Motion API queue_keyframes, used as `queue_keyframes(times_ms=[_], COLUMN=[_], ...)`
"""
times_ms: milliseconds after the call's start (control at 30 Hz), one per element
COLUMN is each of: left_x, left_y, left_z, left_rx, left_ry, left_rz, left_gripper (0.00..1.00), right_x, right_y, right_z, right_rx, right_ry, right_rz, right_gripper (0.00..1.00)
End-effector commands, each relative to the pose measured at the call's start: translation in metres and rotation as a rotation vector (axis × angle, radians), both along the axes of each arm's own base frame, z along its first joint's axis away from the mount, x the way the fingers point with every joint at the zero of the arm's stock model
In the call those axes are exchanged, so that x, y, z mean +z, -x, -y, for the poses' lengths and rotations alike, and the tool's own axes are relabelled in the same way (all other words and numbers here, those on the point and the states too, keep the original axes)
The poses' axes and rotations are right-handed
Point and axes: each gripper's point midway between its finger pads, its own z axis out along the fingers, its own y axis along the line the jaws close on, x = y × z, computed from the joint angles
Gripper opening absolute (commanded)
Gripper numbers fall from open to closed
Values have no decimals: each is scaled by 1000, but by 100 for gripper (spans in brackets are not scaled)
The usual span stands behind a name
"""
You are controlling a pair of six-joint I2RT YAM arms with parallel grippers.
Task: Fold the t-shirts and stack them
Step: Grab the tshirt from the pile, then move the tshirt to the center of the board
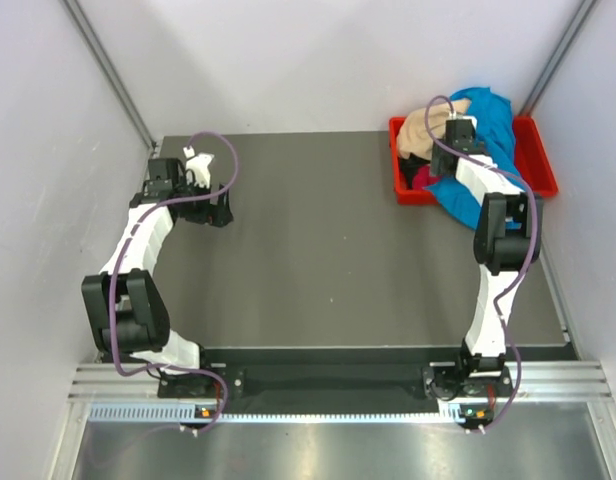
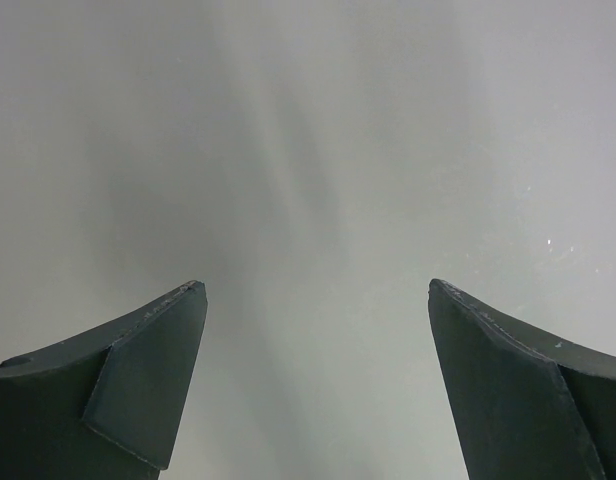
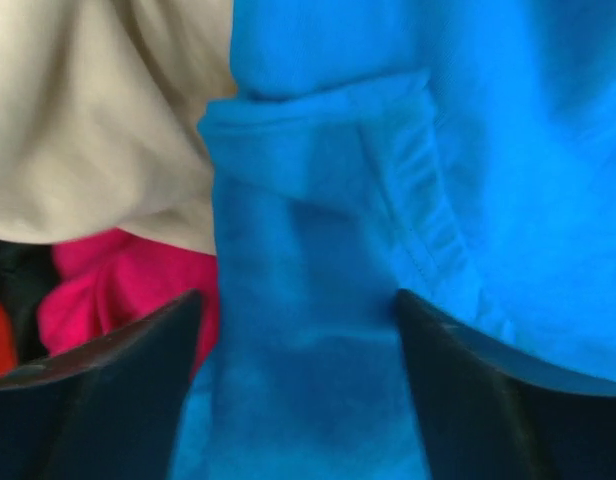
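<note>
— Where do the shirts lie?

— All four are heaped in the red bin (image 1: 539,168) at the far right corner of the surface (image 1: 318,240). The turquoise t-shirt (image 1: 490,112) spills over the near rim, the beige t-shirt (image 1: 416,130) sits to its left, and the pink and black t-shirts (image 1: 424,178) (only scraps show) lie beneath.

— And the right pincer (image 3: 298,296)?

— It hangs over the heap with its fingers apart and a hemmed fold of turquoise cloth between them. Whether it touches cannot be told.

— The left pincer (image 2: 316,285)?

— It is at the far left, well apart from the bin, fingers spread, facing a pale blur.
</note>
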Motion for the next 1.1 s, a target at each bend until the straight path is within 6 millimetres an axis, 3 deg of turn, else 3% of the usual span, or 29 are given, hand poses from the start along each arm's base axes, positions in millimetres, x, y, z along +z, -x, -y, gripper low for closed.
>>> queue_keyframes(times_ms=[0, 33, 133, 167, 267, 400, 467, 500, 567, 600, 667, 700, 767, 800, 867, 900, 967, 1000, 1067], left_x=[15, 15, 14, 15, 17, 19, 22, 23, 27, 29, 32, 34, 39, 40, 45, 46, 52, 54, 58], left_y=[-5, -5, -6, -6, -4, -2, -2, -1, 0, 1, 1, 2, 3, 4, 4, 5, 7, 7, 10], left_z=[5, 5, 5, 5, 8, 9, 9, 9, 10, 10, 10, 11, 12, 13, 12, 12, 14, 14, 15], left_rx=[-34, -35, -38, -39, -51, -55, -55, -58, -61, -64, -68, -72, -74, -77, -74, -72, -78, -78, -81], left_ry=[6, 5, 2, 4, 15, 19, 16, 15, 15, 14, 14, 18, 21, 22, 20, 19, 22, 23, 21], left_rz=[28, 30, 26, 26, 30, 35, 41, 44, 54, 60, 70, 73, 84, 88, 101, 103, 119, 124, 137], left_gripper=[96, 96, 96, 96, 96, 96, 96, 96, 96, 96, 96, 96, 97, 97, 97, 97, 97, 97, 97], right_x=[25, 25, 29, 33, 52, 86, 112, 134, 157, 183, 210, 241, 272, 304, 338, 366, 396, 421, 443], right_y=[-6, -6, -2, 0, 5, 14, 22, 29, 36, 45, 55, 66, 79, 93, 110, 127, 144, 162, 180], right_z=[4, 6, 8, 10, 15, 21, 25, 27, 30, 31, 32, 31, 28, 21, 13, 3, -10, -27, -47], right_rx=[1, -4, -19, -26, -35, -49, -61, -71, -66, -72, -70, -68, -48, -25, 19, 62, 126, 208, 293], right_ry=[24, 21, 35, 41, 63, 97, 117, 128, 154, 161, 173, 170, 178, 172, 171, 159, 144, 116, 59], right_rz=[19, 17, 14, 20, 46, 95, 133, 172, 205, 254, 304, 371, 435, 516, 596, 670, 751, 822, 900], right_gripper=[73, 59, 32, 17, 1, 0, 0, 0, 0, 0, 0, 0, 0, 0, 0, 0, 0, 0, 0])
